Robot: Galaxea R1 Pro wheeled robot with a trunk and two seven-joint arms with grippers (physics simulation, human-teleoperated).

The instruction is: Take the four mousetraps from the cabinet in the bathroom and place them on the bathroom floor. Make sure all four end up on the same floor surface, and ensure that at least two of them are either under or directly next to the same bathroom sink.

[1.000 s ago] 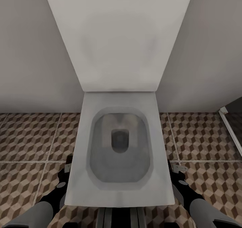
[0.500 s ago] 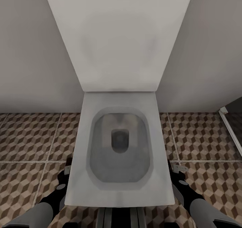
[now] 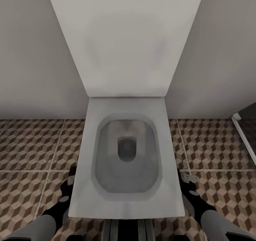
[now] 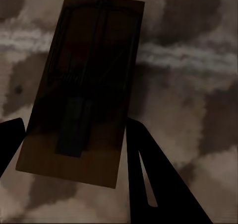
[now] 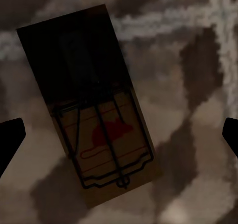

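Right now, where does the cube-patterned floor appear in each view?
Head view: the floor lies on both sides of the white toilet.
Left wrist view: the floor lies behind the dark mousetrap.
Right wrist view: the floor lies behind the red-printed mousetrap.
Shared landmark: the pale grout line.

matt wood mousetraps (image 5: 87,102), wire bail, patterned tile floor (image 3: 32,145)

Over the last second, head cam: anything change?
Nothing much. The left arm sits a touch lower beside the toilet; the left pincer and right pincer flank the bowl as before. Toilet, patterned floor tiles and camera view are unchanged.
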